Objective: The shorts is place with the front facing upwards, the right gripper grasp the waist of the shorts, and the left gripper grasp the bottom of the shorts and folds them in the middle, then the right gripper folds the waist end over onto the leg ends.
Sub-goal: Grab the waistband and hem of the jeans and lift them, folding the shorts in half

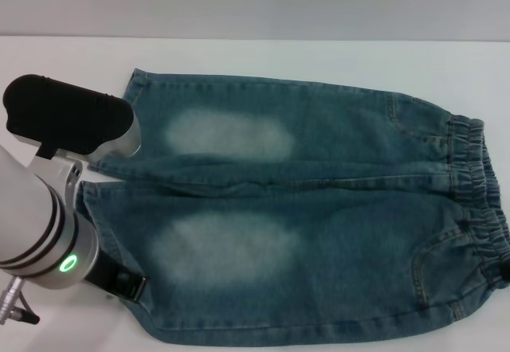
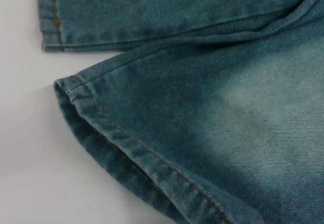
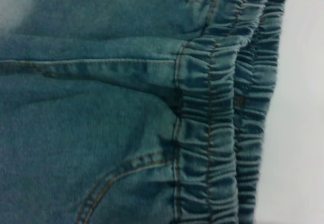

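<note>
The shorts (image 1: 319, 209) lie flat and front up on the white table, blue-green denim with a pale patch on each leg. The ruffled waist (image 1: 478, 185) is at the right; the right wrist view shows this waist (image 3: 212, 122) close up. The bottom of the shorts (image 2: 111, 143) is at the left, two hems with a slit between them. My left gripper (image 1: 119, 283) holds the near leg's hem, slightly off the table. A small black part of my right gripper (image 1: 505, 276) shows at the right edge, beside the waist's near corner.
Bare white table (image 1: 279, 57) runs behind the shorts and to their left (image 2: 25, 133). A strip of table also shows beyond the waistband (image 3: 298, 107). My left arm (image 1: 40, 217) fills the near left corner.
</note>
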